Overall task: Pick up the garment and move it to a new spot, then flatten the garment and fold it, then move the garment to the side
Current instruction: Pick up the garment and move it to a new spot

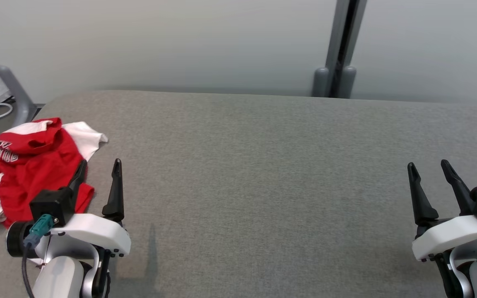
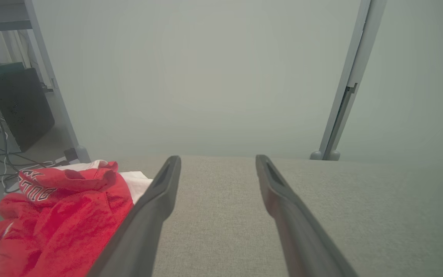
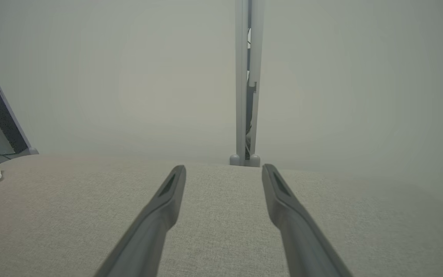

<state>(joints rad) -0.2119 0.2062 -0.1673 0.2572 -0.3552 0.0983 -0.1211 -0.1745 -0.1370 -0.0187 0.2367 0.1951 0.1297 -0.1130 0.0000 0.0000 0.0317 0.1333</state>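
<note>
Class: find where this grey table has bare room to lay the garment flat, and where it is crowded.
Bare: the wide stretch of grey fabric table between the open left gripper and open right gripper. Crowded: the left end, where the crumpled red and white garment lies.

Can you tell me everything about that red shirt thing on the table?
The crumpled red and white cloth garment lies in a heap, unfolded, at the left end of the grey fabric-covered table. It has white stripes and white outlined letters too creased to read. The open left gripper is beside it, not holding it.
</note>
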